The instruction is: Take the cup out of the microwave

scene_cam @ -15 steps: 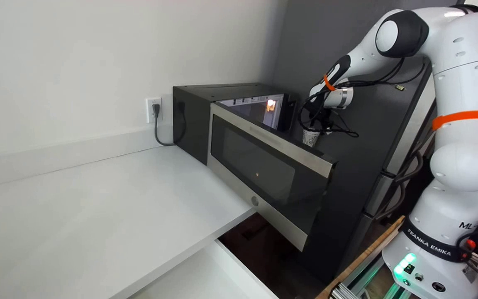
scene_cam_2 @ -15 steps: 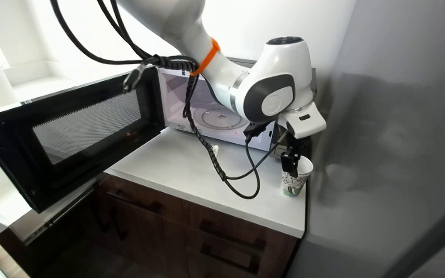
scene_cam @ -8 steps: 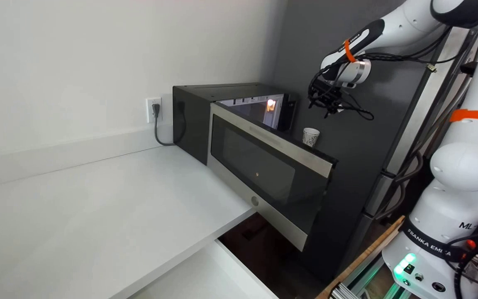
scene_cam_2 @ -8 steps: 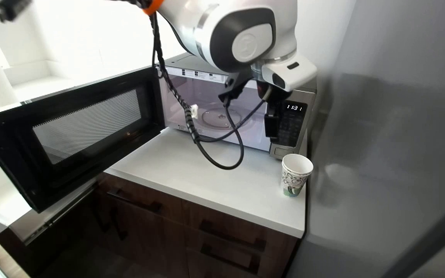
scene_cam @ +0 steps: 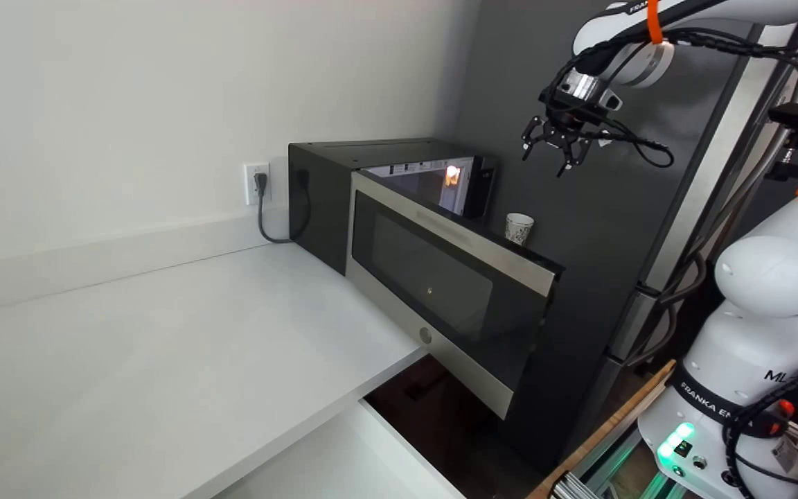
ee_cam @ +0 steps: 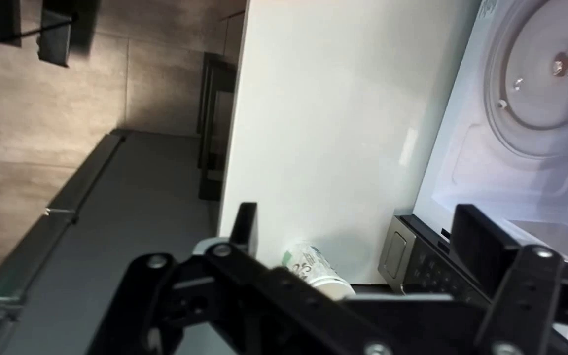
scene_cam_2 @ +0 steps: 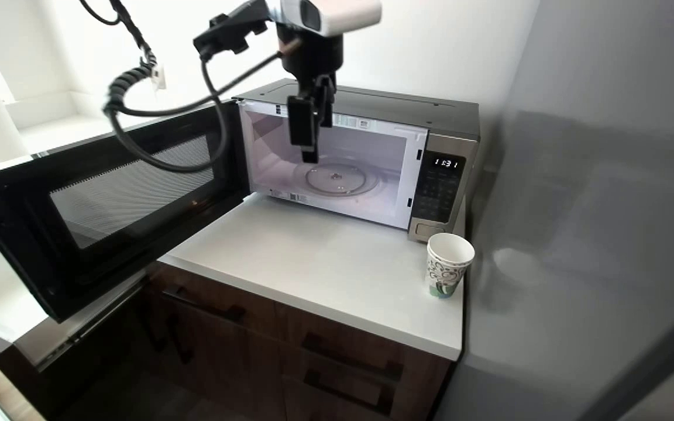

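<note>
A white paper cup with a dark swirl pattern (scene_cam_2: pixel 448 269) stands upright on the counter beside the microwave's right front corner. It also shows in an exterior view (scene_cam: pixel 519 229) and in the wrist view (ee_cam: pixel 308 264), partly behind the gripper's linkage. Its rim looks doubled, like stacked cups. The microwave (scene_cam_2: pixel 395 108) has its door (scene_cam_2: pixel 9 204) wide open; a glass turntable lies inside with nothing on it. My gripper (scene_cam: pixel 544 164) is open and empty, raised above and apart from the cup. In an exterior view its fingers (scene_cam_2: pixel 309 153) overlap the microwave opening. The wrist view shows both fingers (ee_cam: pixel 360 219) spread.
The open door sticks out past the counter's (scene_cam_2: pixel 313 251) front edge. A grey fridge (scene_cam_2: pixel 583 175) stands close on the cup's side. An open drawer (scene_cam: pixel 371 457) lies below the door. Loose cables (scene_cam_2: pixel 161 164) hang from the arm.
One second ago the gripper was down at the cup. It has since risen and moved away from the wall, and left across the microwave's front. The cup stays in place on the counter.
</note>
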Motion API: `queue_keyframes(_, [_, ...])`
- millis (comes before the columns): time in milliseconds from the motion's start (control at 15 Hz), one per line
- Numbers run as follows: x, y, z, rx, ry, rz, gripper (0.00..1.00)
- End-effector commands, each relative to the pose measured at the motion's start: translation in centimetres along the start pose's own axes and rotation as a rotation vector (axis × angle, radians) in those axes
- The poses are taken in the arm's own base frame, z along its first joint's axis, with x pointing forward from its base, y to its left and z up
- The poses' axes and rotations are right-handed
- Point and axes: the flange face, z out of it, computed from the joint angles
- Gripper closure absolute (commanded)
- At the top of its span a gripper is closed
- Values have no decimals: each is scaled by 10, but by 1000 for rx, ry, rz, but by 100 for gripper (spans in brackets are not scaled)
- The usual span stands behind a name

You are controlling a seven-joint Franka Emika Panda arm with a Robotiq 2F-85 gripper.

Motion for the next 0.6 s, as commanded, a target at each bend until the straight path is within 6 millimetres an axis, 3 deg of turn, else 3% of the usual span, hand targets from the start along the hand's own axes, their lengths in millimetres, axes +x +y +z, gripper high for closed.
queue_keyframes(0, [-48, 18, -34, -7, -39, 189, 0])
queue_keyframes(200, [-76, 23, -57, 15, -83, 329, 0])
queue_keyframes(267, [-60, 9, -49, 6, -55, 236, 0])
queue_keyframes(533, [-72, 16, -60, 25, -64, 296, 0])
